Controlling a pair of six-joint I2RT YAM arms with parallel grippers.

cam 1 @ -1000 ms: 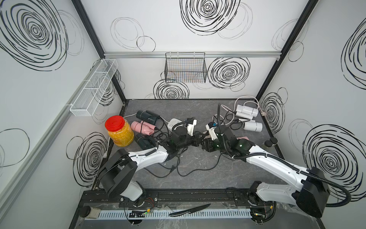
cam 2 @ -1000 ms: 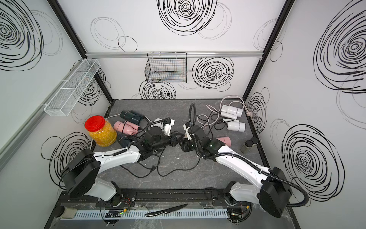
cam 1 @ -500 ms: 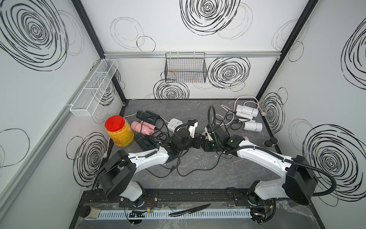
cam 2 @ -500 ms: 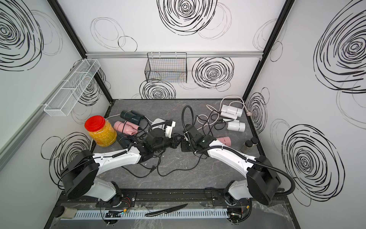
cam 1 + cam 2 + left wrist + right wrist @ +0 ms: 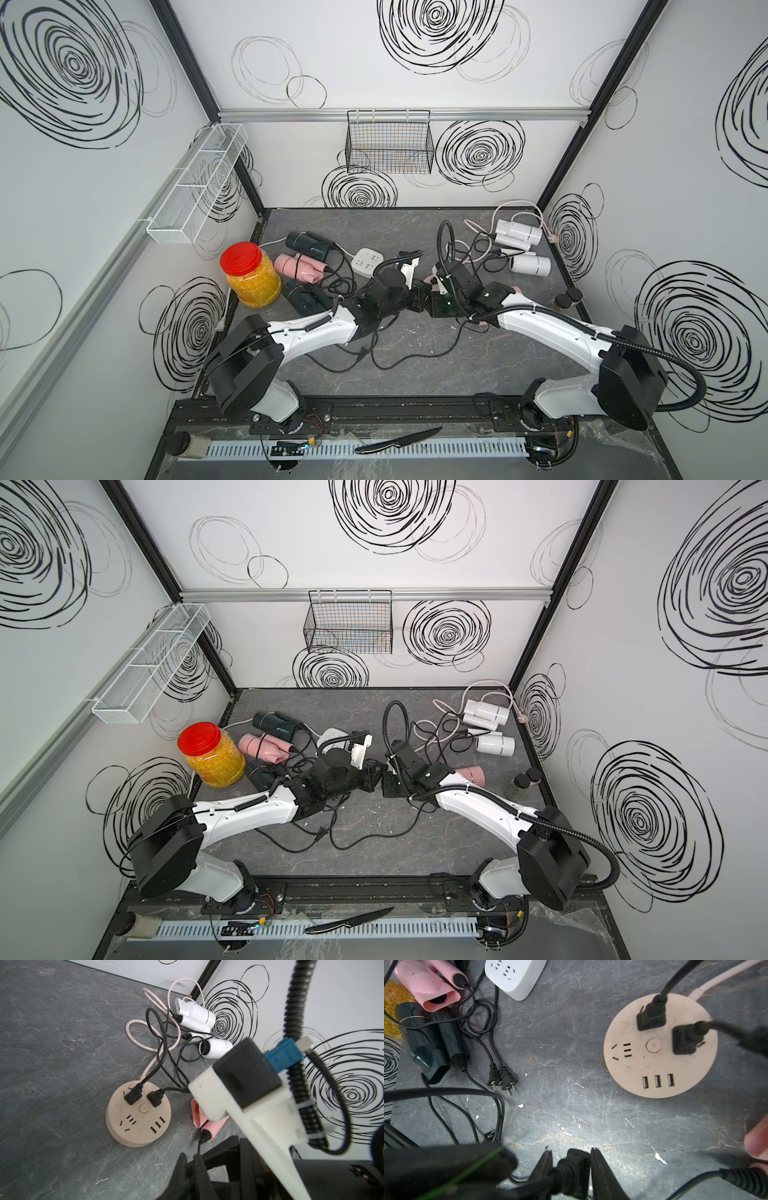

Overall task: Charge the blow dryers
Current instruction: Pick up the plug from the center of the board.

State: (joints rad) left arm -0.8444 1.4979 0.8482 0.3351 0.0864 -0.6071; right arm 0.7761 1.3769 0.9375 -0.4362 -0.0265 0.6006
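Note:
Both grippers meet tip to tip at mid-table. My right gripper (image 5: 571, 1151) (image 5: 436, 301) is part open around a black plug (image 5: 576, 1164), low over bare table in front of the round beige socket hub (image 5: 660, 1045), which has two black plugs in it. My left gripper (image 5: 190, 1154) (image 5: 417, 298) is shut; the cord of a pink blow dryer (image 5: 209, 1126) (image 5: 469, 775) runs down behind its fingertip. Two white dryers (image 5: 517, 232) (image 5: 530, 265) lie at the back right. Two dark dryers (image 5: 309, 243) (image 5: 305, 297) and a pink one (image 5: 297, 266) lie at the left.
A white square power strip (image 5: 366, 262) lies behind the left gripper. Two loose plugs (image 5: 502, 1080) and tangled black cords (image 5: 399, 361) lie on the table. A red-lidded jar (image 5: 249, 274) stands at the left, two small dark jars (image 5: 567, 297) at the right, a knife (image 5: 399, 440) on the front rail.
My right gripper has come down a little with the plug between its jaws, and the two grippers still stand tip to tip. The left arm has hardly moved.

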